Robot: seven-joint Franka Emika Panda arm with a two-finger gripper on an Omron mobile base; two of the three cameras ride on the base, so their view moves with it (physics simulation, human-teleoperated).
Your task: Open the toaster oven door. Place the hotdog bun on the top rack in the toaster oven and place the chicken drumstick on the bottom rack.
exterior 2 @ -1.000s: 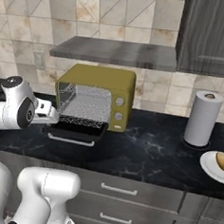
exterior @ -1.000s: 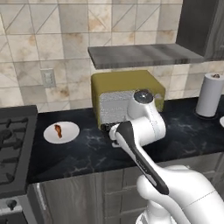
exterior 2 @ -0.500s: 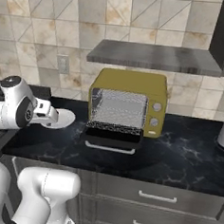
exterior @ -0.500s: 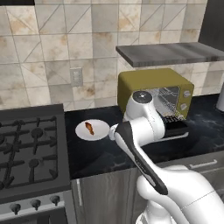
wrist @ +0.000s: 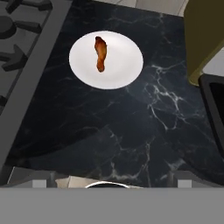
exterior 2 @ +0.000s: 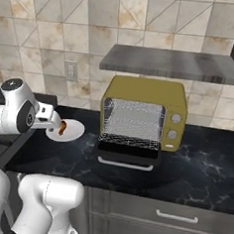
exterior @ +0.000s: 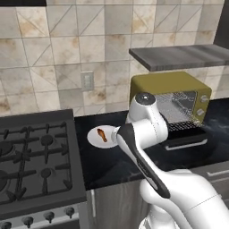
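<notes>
Black marble counter (wrist: 131, 131) runs under a tiled wall, with a gas hob (exterior: 36, 156) at its left end and the toaster oven (exterior 2: 144, 111) further right, below a grey shelf (exterior 2: 168, 63). The toaster oven door (exterior 2: 128, 152) already hangs down flat over the counter, its pale handle at the front edge, and the wire racks inside look bare. No hotdog bun can be made out in these views.

Between hob and oven sits a white plate (wrist: 124, 57), near the counter's back edge in the base views. The chicken drumstick (wrist: 100, 53) lies on it, left of the plate's centre in the hand view, long axis running up and down that view, thicker end at the top and narrow end at the bottom.

From the hand view the gripper appears to hang above the counter, short of the plate and apart from it. Its fingertips are hard to pick out there; the jaws stand fully apart and hold nothing.

The drumstick is likely light, fairly firm, with a greasy, slippery skin and a rounded shape that could roll or squirt out of a pinch. The best hold is probably across the thick meaty part, fingers on either side of the long axis, coming straight down so the plate is not nudged.
</notes>
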